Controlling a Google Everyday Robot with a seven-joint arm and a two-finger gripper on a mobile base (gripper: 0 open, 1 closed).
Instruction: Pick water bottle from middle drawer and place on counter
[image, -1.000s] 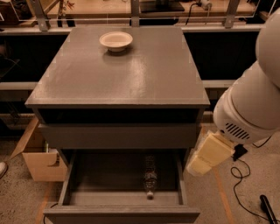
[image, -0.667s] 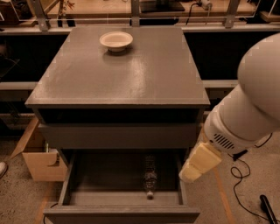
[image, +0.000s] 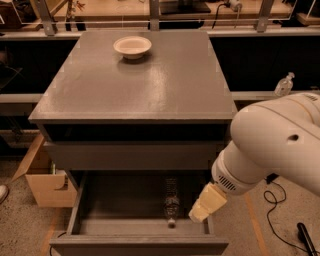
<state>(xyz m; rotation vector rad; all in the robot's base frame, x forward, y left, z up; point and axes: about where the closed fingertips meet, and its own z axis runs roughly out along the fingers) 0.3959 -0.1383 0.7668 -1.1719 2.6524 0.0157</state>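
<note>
The water bottle (image: 171, 201) lies lengthwise in the open middle drawer (image: 139, 244), right of its middle, with its pale cap toward the drawer front. It is clear and ribbed. My gripper (image: 204, 203) is a cream-coloured piece at the end of the big white arm (image: 272, 145). It hangs over the drawer's right side, just right of the bottle and slightly above it, holding nothing that I can see. The counter (image: 145, 85) is the cabinet's flat grey top.
A white bowl (image: 132, 46) stands at the back of the counter. A closed drawer front (image: 132, 155) sits one tier above the open drawer. A cardboard box (image: 44, 179) stands on the floor at left. A small pump bottle (image: 284, 84) and floor cables (image: 274, 196) are at right.
The arm has swung left and down, bringing the gripper from beside the cabinet's right edge to over the drawer, close to the bottle. The bottle has not moved.
</note>
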